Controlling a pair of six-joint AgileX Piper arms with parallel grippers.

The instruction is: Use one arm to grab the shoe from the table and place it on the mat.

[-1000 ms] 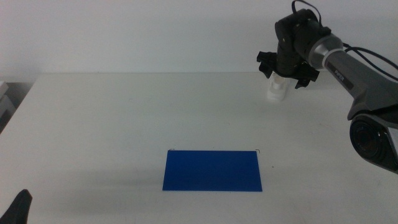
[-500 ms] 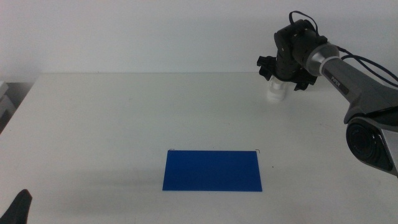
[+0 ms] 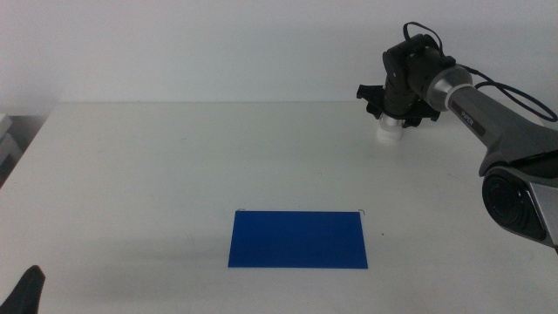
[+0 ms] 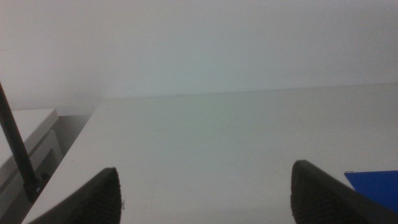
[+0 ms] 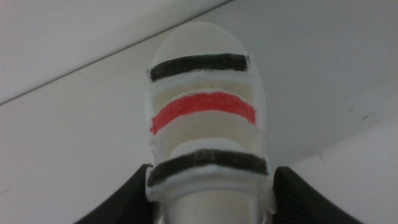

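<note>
Right wrist view shows the shoe (image 5: 208,118) sitting between the two jaws of the right gripper (image 5: 208,199), heel end low between them and the black and red straps facing the camera. The jaws press against both sides of the sole, so the gripper looks clamped on the shoe.

The main risk, as I judge it, is the shoe slipping or twisting out during the carry: the jaws seem to hold only the heel end, and most of the shoe sticks out beyond them. A fast swing could tip it loose well short of the mat (image 3: 298,238). A release made too high could also let it tumble off the mat's edge.

In the middle view the shoe (image 3: 388,132) rests on the table under the right gripper (image 3: 398,120), far beyond the mat and off to its right, near the back. The left gripper (image 4: 205,193) waits with jaws apart, near the mat's left front side.
</note>
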